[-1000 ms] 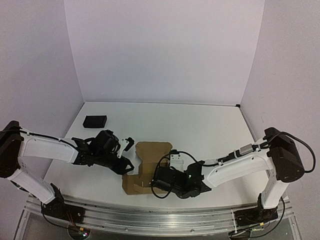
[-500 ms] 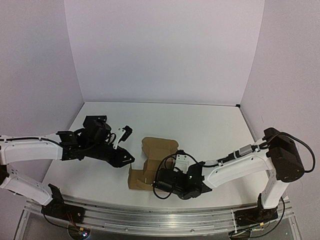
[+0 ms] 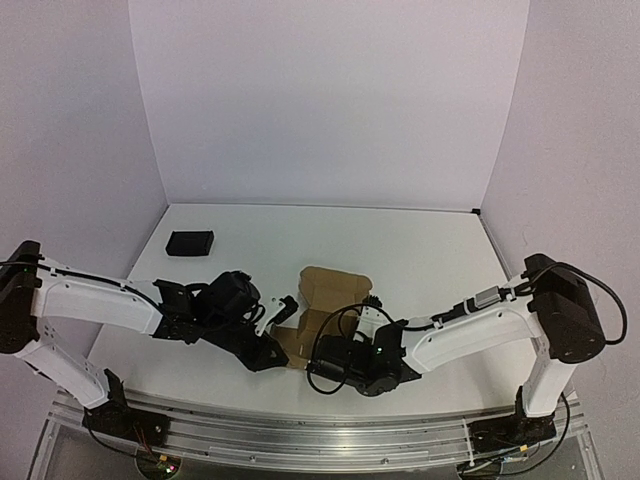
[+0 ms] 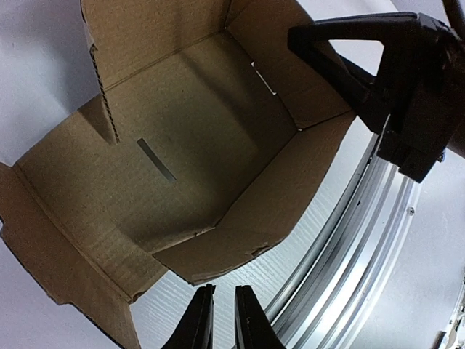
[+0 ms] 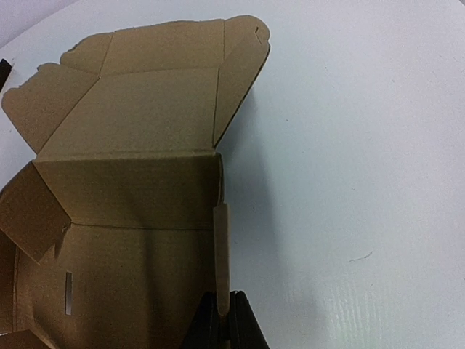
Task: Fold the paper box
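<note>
The paper box (image 3: 327, 296) is brown cardboard, partly folded, with walls raised and its lid flap lying toward the back. In the left wrist view its open inside (image 4: 196, 138) takes up the upper left and middle of the frame. In the right wrist view its upright right wall (image 5: 221, 240) runs straight into my jaws. My right gripper (image 3: 336, 362) (image 5: 224, 323) is shut on that wall's near edge. It also shows in the left wrist view (image 4: 396, 94). My left gripper (image 3: 274, 345) (image 4: 218, 320) is just off the box's near left flap, with its fingers almost together and nothing between them.
A small black rectangular object (image 3: 190, 242) lies at the back left of the white table (image 3: 420, 250). The metal rail (image 3: 300, 430) runs along the near edge, close under both grippers, and shows in the left wrist view (image 4: 363, 240).
The left arm swung out to the left, then came back right and down to the box's near left side. The box stands more folded and has shifted slightly right in the right gripper.
</note>
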Motion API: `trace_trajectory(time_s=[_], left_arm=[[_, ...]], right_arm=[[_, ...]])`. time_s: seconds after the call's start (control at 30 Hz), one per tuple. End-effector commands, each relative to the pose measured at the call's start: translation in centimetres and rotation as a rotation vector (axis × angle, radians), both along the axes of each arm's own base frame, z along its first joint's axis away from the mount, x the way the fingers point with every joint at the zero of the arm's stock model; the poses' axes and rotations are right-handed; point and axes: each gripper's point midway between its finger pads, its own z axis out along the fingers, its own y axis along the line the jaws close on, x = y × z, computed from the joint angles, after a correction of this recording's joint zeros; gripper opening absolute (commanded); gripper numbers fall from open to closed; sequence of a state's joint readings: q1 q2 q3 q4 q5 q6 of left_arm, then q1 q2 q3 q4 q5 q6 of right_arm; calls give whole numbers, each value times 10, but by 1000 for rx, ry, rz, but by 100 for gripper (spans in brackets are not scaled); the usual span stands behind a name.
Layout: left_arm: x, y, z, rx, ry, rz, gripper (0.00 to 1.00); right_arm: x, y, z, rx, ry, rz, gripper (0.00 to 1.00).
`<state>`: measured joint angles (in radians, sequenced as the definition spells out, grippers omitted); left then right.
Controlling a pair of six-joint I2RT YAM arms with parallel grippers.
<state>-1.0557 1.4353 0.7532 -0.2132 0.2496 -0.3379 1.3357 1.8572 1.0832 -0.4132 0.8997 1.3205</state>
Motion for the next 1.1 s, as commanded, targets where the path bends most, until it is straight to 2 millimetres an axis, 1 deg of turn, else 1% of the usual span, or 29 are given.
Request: trace_trajectory(time_s=[0.0, 0.07, 0.2, 0.27, 0.4, 0.5, 0.63, 0.73, 0.8, 0.83, 0.9, 0.97, 1.07], left_arm=[[12, -5, 3, 8, -45, 37, 11], [23, -12, 8, -8, -99, 49, 13], [32, -24, 11, -37, -145, 31, 17], [30, -27, 5, -42, -129, 18, 17], [19, -25, -10, -38, -40, 30, 18], [17, -28, -7, -62, -36, 19, 18], [22, -29, -1, -46, -59, 24, 19], [33, -19, 10, 0, -94, 65, 19], [47, -9, 24, 37, -136, 103, 22], [50, -1, 28, 67, -139, 118, 25], [61, 13, 39, 95, -137, 156, 39], [76, 27, 55, 95, -115, 225, 48], [96, 40, 81, 64, -92, 322, 50]], right_arm=[[4, 4, 12, 38, -27, -32, 5], [2, 12, 11, 30, -3, -2, 4], [-8, 27, 4, 38, 59, 48, 3], [-10, 30, 5, 46, 57, 49, 3], [-8, 35, 7, 47, 41, 49, 3], [-7, 37, 6, 44, 43, 52, 3], [-6, 29, 1, 39, 29, 21, 3], [-1, 16, 0, 47, -16, -37, 2], [2, 7, 0, 62, -30, -76, 0], [3, 5, -1, 66, -33, -86, 0], [4, 4, 0, 65, -40, -90, 0], [4, 6, 0, 66, -36, -88, 0], [2, 9, -5, 65, -18, -82, 0]])
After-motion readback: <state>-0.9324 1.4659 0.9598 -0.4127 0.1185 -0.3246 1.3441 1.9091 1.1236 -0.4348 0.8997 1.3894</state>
